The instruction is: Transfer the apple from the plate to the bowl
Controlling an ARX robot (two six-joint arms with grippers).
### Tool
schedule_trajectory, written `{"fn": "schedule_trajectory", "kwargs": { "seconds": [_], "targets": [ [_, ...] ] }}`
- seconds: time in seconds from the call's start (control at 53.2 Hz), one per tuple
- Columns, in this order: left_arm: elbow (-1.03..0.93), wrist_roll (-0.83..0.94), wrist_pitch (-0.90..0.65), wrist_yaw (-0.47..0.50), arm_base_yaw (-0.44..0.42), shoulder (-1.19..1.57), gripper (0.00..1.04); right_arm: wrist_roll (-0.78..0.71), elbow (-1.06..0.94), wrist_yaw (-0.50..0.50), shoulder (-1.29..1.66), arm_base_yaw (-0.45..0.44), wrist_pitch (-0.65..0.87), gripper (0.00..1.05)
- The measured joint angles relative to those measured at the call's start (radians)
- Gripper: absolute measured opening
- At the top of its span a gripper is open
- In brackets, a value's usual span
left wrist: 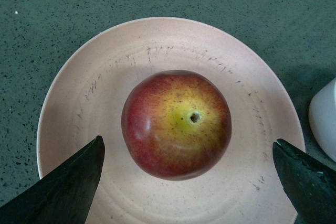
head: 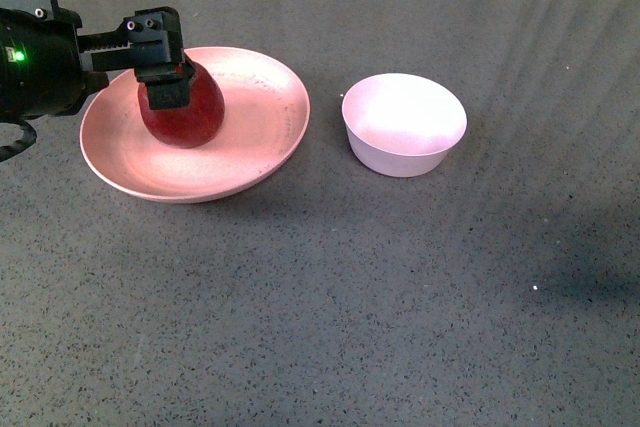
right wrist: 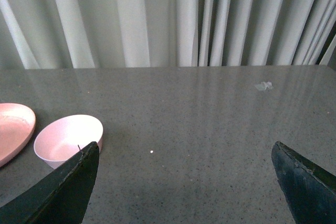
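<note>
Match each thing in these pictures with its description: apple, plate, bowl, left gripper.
Things:
1. apple
2. plate
3. bowl
4. left gripper

Descriptions:
A. small, pale, empty
B. open, gripping nothing
C. red with a yellow patch, lying on the plate
D. wide, shallow, salmon pink

Pairs: 1-C, 2-D, 3-A, 4-B

left end effector (left wrist: 187, 141) splayed, right end effector (right wrist: 185, 148) splayed
</note>
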State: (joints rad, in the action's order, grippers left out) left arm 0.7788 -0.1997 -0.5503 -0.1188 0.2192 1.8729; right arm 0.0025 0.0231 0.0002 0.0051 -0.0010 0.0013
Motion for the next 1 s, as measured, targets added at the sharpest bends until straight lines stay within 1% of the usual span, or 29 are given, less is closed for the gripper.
{"fn": "schedule_trajectory", "kwargs": {
  "seconds": [0.263,0.564,0.902,0.94,0.959,0.996],
  "targets": [
    [0.059,0.026,0.005,0.033,0.007,0.061,0.96,0.000,0.000,0.000,0.000,0.000,0.000,0.96],
    [0.095,0.032,0.010,0.046,0.030,0.117,0.96,0.000,0.000,0.000,0.000,0.000,0.000,0.96],
    [0.135,0.047,0.027,0.095,0.045,0.154,0.96,0.000,0.000,0.000,0.000,0.000,0.000,0.96],
    [0.138,0.050,0.027,0.098,0.047,0.159,0.91,0.000,0.000,0.000,0.000,0.000,0.000,0.96],
    [0.139,0.054,0.029,0.106,0.049,0.162,0.86,0.000,0.000,0.000,0.000,0.000,0.000,0.96],
    [0.142,0.057,0.032,0.112,0.051,0.163,0.79,0.000,0.000,0.000,0.000,0.000,0.000,0.96]
  ]
}}
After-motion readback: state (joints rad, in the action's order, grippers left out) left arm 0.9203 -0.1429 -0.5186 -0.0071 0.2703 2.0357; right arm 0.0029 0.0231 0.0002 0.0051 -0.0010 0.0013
